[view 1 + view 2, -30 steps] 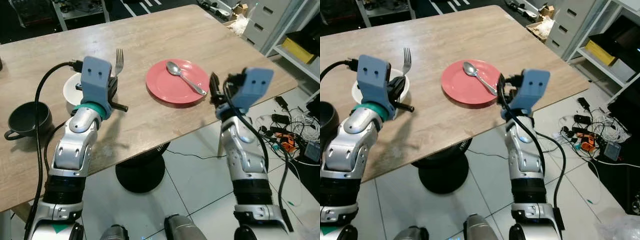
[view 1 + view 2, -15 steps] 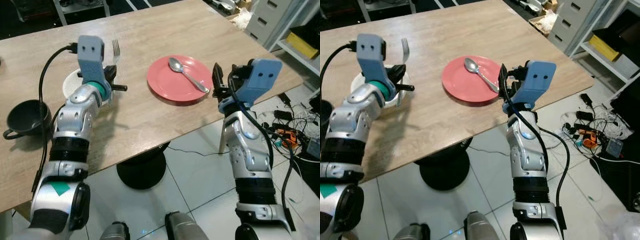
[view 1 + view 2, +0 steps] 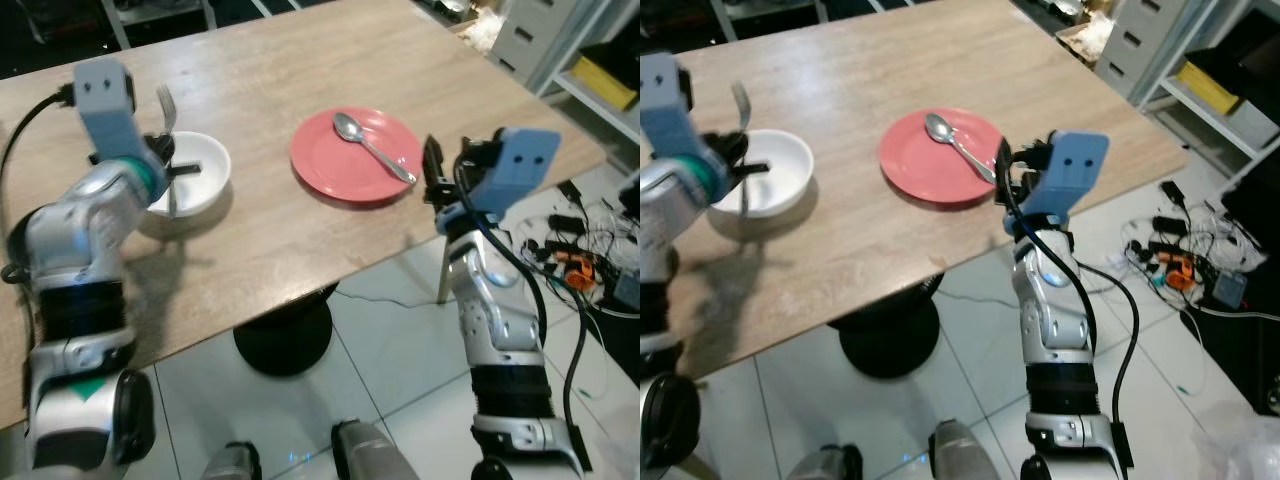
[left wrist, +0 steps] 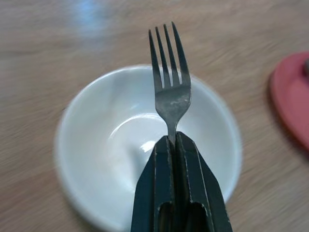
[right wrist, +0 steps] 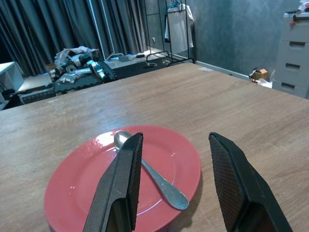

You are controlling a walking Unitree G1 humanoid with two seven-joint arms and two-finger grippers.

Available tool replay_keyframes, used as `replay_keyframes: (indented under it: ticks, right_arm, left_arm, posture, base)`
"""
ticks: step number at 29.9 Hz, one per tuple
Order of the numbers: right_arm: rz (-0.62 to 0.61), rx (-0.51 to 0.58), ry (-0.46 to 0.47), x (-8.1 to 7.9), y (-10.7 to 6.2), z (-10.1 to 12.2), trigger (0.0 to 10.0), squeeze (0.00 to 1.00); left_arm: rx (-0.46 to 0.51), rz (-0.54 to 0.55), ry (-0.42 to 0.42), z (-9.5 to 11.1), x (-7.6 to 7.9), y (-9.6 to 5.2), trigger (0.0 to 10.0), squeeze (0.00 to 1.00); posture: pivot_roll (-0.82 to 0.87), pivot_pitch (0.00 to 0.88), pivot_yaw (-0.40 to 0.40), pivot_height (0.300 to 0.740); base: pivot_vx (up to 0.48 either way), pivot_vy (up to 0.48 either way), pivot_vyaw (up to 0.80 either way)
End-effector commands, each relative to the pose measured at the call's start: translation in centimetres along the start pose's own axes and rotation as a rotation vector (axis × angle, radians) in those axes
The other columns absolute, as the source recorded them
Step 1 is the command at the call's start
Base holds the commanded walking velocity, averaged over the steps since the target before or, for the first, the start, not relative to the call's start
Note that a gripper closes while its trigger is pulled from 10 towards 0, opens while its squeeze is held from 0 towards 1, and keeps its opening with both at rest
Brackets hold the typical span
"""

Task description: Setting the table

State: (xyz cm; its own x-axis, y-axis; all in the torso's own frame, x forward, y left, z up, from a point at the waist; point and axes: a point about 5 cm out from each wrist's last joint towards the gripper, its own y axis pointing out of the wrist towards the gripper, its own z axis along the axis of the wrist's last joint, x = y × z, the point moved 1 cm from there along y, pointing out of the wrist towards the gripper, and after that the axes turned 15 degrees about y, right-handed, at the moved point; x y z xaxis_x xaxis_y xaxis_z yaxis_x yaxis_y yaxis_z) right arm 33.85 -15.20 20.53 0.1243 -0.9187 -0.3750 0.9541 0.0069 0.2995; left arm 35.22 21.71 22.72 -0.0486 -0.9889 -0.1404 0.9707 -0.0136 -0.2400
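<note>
Here the left gripper pinches a fork, handle showing below the fingers; right gripper gapes empty.

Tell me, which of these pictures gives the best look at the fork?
The left wrist view: the fork stands close and sharp, tines up, pinched in the left claw above the white bowl. In both eye views it is small, partly behind the arm.

Bare table lies beyond the plate and between it and the bowl — the spoon crosses the plate.
</note>
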Motion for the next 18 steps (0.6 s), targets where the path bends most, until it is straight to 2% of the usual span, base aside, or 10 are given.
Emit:
replay_keyframes:
  ticks: [1,4,7,10,11,12,13,14,16,18]
  right_arm:
    - [-0.005,-0.035,0.0,0.1,-0.2,-0.8,10.0,0.0]
    - [0.006,-0.04,0.002,-0.3,-0.1,-1.0,10.0,0.0]
    - [0.0,-0.035,0.004,-0.2,-0.1,-0.9,10.0,0.0]
    - [-0.003,-0.034,0.004,-0.1,-0.1,-0.9,10.0,0.0]
    - [-0.007,-0.034,0.002,0.1,-0.3,-0.9,10.0,0.0]
    - [-0.011,-0.035,0.0,0.2,-0.4,-0.9,10.0,0.0]
    - [-0.014,-0.035,-0.001,0.3,-0.4,-0.9,10.0,0.0]
    - [-0.017,-0.035,-0.003,0.4,-0.5,-0.9,10.0,0.0]
    - [-0.018,-0.035,-0.003,0.4,-0.5,-0.9,10.0,0.0]
    - [-0.019,-0.034,-0.003,0.4,-0.5,-0.8,10.0,0.0]
  left_arm:
    - [-0.028,-0.001,0.032,-0.7,-0.3,0.0,10.0,0.0]
    - [-0.046,0.032,0.045,-1.2,-1.5,0.9,10.0,0.0]
    - [-0.046,0.028,0.047,-0.9,-1.7,1.1,10.0,0.05]
    - [-0.043,0.023,0.052,-0.7,-1.7,1.2,10.0,0.05]
    - [-0.029,0.008,0.062,-0.5,-1.6,1.3,10.0,0.46]
    - [-0.013,-0.017,0.073,-0.2,-1.4,1.5,10.0,0.66]
    - [-0.001,-0.032,0.086,0.1,-1.2,1.6,10.0,0.66]
    - [0.025,-0.053,0.097,0.5,-1.0,1.7,10.0,1.0]
    - [0.041,-0.065,0.103,0.7,-0.9,1.8,10.0,1.0]
    - [0.096,-0.035,0.116,1.4,-1.1,1.9,10.0,1.0]
  posture:
    - [-0.04,0.079,0.04,0.74]
    - [-0.05,0.077,0.041,0.74]
    - [-0.05,0.076,0.045,0.74]
    - [-0.05,0.076,0.045,0.74]
    - [-0.06,0.078,0.048,0.74]
    - [-0.06,0.078,0.049,0.74]
    - [-0.06,0.078,0.049,0.74]
    - [-0.06,0.078,0.049,0.74]
    - [-0.06,0.078,0.049,0.74]
    - [-0.07,0.081,0.05,0.74]
  base:
    - [0.0,0.0,0.0]
    - [0.0,0.0,0.0]
    - [0.0,0.0,0.0]
    - [0.0,0.0,0.0]
    - [0.0,0.0,0.0]
    - [0.0,0.0,0.0]
    - [0.0,0.0,0.0]
    - [0.0,0.0,0.0]
    - [0.0,0.0,0.0]
    - [0.0,0.0,0.0]
